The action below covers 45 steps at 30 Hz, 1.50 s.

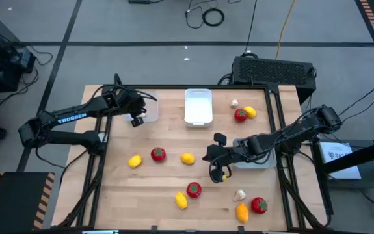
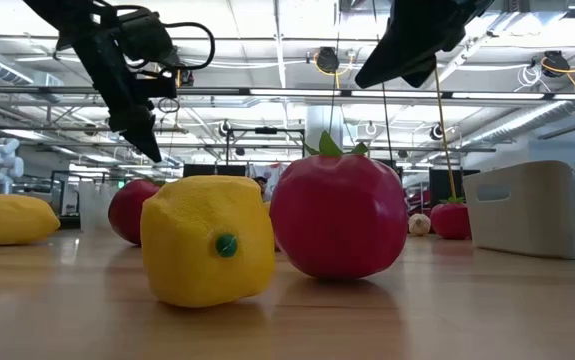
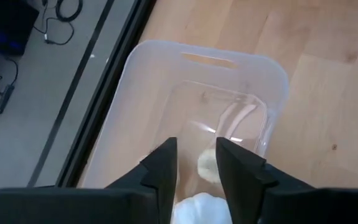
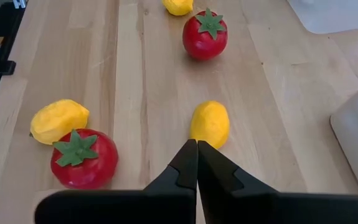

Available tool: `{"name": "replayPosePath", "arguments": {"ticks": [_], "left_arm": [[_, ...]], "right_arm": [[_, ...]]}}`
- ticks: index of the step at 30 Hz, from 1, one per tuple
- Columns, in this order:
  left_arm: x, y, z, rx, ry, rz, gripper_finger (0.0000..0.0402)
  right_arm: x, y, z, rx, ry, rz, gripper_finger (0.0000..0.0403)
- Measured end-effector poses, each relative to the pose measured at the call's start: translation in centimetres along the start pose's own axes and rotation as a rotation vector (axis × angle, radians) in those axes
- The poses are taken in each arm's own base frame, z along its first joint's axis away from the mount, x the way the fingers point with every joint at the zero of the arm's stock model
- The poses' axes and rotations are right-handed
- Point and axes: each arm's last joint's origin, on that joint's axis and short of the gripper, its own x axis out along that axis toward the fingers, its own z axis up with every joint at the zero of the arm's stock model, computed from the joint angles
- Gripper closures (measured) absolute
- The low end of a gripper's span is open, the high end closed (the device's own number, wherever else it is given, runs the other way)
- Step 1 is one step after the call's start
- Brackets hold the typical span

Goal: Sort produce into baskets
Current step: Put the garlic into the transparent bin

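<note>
My left gripper (image 1: 136, 119) hangs open over the clear basket (image 1: 151, 112), its fingers (image 3: 166, 163) pointing down into it. A pale bulb (image 3: 208, 165) lies on the clear basket's (image 3: 228, 68) floor under the fingertips. A white piece (image 3: 197, 208) shows between the fingers in the view. My right gripper (image 1: 214, 162) is shut and holds nothing, above the table beside the grey basket (image 1: 259, 160). Just ahead of its tips (image 4: 197, 144) lies a yellow fruit (image 4: 210, 123). The white basket (image 1: 198, 106) stands at the far middle. Whether my left gripper's fingers touch the white piece (image 3: 197, 208) or it lies beyond them I cannot tell, because the view looks along them.
Loose on the table are a tomato (image 1: 158, 154) and a yellow fruit (image 1: 134, 161) at mid-left, and a tomato (image 1: 194, 189) with a yellow fruit (image 1: 181, 200) near the front. Further pieces lie at the far right (image 1: 240, 116) and near right (image 1: 259, 205). A black box (image 1: 274, 70) stands behind the far edge.
</note>
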Motion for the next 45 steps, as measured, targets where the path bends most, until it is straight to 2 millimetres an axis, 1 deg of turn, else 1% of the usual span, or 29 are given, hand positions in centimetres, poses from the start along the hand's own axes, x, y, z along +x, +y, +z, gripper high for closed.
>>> {"name": "replayPosePath", "arguments": {"ticks": [1,3,8,10,12,14,17,21,23,26,30,34,39,45], "left_arm": [[0.0,0.0,0.0,-0.013,-0.005,-0.008,0.028],[0.0,-0.3,0.4,-0.045,-0.056,-0.098,0.0279],[-0.8,-2.2,1.9,0.004,-0.292,-0.534,0.0279],[-1.4,-3.3,2.7,0.033,-0.377,-0.669,0.0279],[-2.1,-4.5,3.5,0.053,-0.447,-0.751,0.0279],[-2.9,-5.8,4.1,0.102,-0.507,-0.795,0.0279],[-4.2,-8.1,4.9,0.19,-0.606,-0.837,0.0279],[-5.5,-11.1,5.9,0.263,-0.724,-0.812,0.0278],[-5.8,-12.9,6.3,0.311,-0.785,-0.837,0.0278],[-5.6,-15.7,6.8,0.36,-0.847,-0.896,0.0278],[-4.6,-19.4,7.3,0.389,-0.915,-0.927,0.0278],[-3.6,-23.1,7.7,0.409,-0.921,-0.951,0.0278],[-3.5,-28.0,9.5,0.403,-0.893,-0.91,0.0278],[-4.1,-34.0,12.6,0.396,-0.874,-0.831,0.0278]], "right_arm": [[0.0,0.1,0.0,0.003,0.002,0.003,0.0403],[-0.1,0.2,-0.1,0.001,0.007,0.006,0.0403],[-0.2,0.4,-0.6,-0.017,0.04,0.002,0.0403],[-0.2,0.4,-0.8,-0.01,0.06,-0.003,0.0403],[-0.2,0.4,-1.0,0.006,0.073,-0.008,0.0403],[-0.2,0.4,-1.0,0.016,0.075,-0.009,0.0403],[-0.2,0.4,-1.0,0.021,0.074,-0.009,0.0403],[-0.2,0.4,-1.0,0.054,0.074,-0.01,0.0403],[-0.3,0.5,-1.0,0.095,0.077,-0.012,0.0403],[-0.4,0.9,-1.2,0.148,0.082,-0.004,0.0403],[-1.1,2.7,-2.1,0.17,0.102,0.035,0.0403],[-2.1,5.0,-3.3,0.134,0.118,0.092,0.0403],[-3.6,7.5,-4.9,0.101,0.108,0.123,0.0403],[-6.2,10.7,-7.6,0.096,0.124,0.175,0.0403]]}}
